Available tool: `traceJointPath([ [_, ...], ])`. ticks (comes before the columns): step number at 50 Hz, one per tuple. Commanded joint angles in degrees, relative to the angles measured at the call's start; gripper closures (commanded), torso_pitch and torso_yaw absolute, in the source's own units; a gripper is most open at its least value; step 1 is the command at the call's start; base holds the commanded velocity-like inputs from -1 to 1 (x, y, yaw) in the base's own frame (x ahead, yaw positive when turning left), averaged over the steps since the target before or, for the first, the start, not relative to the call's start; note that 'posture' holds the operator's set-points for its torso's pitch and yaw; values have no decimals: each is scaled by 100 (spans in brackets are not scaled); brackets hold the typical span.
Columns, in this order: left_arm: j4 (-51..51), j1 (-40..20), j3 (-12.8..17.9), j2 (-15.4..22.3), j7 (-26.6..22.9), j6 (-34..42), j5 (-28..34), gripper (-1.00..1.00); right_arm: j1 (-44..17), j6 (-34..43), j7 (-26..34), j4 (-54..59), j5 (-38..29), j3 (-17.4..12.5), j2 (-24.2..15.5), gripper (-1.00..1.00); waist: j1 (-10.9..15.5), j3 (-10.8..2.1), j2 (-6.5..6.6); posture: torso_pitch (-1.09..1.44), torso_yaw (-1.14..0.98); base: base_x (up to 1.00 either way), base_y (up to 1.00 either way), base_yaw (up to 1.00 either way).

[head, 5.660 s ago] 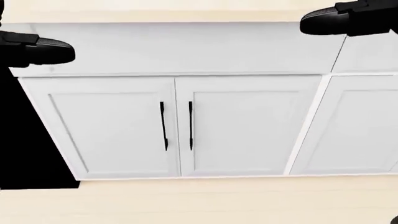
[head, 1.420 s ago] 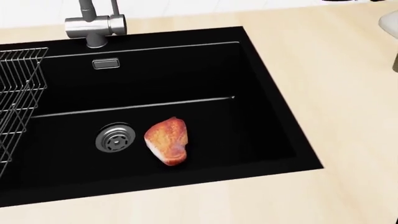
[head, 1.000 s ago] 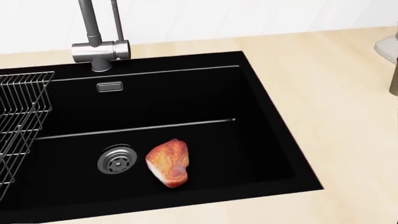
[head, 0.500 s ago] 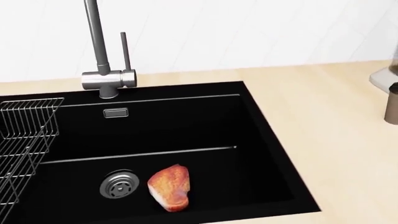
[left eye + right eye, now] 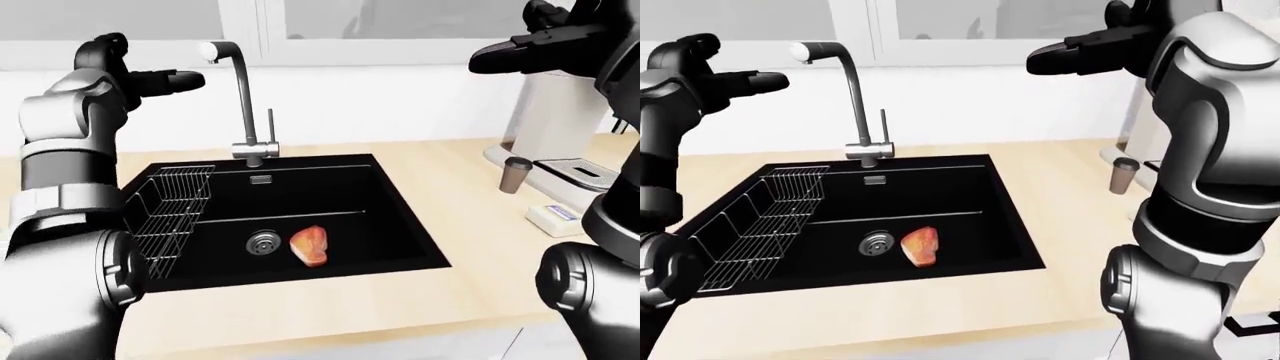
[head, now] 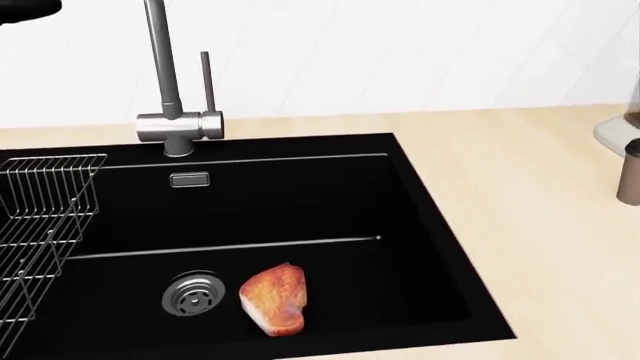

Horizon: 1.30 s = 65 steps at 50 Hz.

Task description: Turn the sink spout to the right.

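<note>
A steel faucet [image 5: 245, 105] stands at the top edge of the black sink [image 5: 400, 225]; its tall spout [image 5: 212, 51] curves to the view's left. In the head view the faucet's base [image 6: 178, 127] and side lever [image 6: 205, 75] show. My left hand [image 5: 170, 81] is open, raised just left of the spout tip, apart from it. My right hand [image 5: 515, 54] is open, raised at the upper right, far from the faucet.
A browned piece of meat [image 5: 310, 244] lies in the sink beside the drain [image 5: 262, 241]. A wire rack [image 5: 170, 210] sits in the sink's left part. A coffee machine [image 5: 560, 127], a brown cup [image 5: 516, 175] and a small white block [image 5: 553, 216] stand on the wooden counter at right.
The head view has swung up from the cabinet doors to the sink, then further up the faucet. A dark bit of my left hand now shows at its top left corner.
</note>
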Motion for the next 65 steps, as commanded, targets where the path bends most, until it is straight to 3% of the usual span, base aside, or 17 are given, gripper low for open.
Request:
traceJointPath([
  [1,-134,-287,-3,35,-6,-292,44,-100,-177,-134,-14,-85,-13,-51,-71,-100,1,-63,15,-46,0,0,0,0],
  [22,1223,-991,-159,-632,48,-989,194,-100,-284,-102,5,-13,-30,-28,-124,-100,-19,-62,-28,-46,0,0,0,0],
  [65,1636,-1227,-301,-1614,247,-1323,205,-100,-193,24,-10,-191,53,-109,-226,-100,-30,-70,-107,-46,0,0,0,0],
])
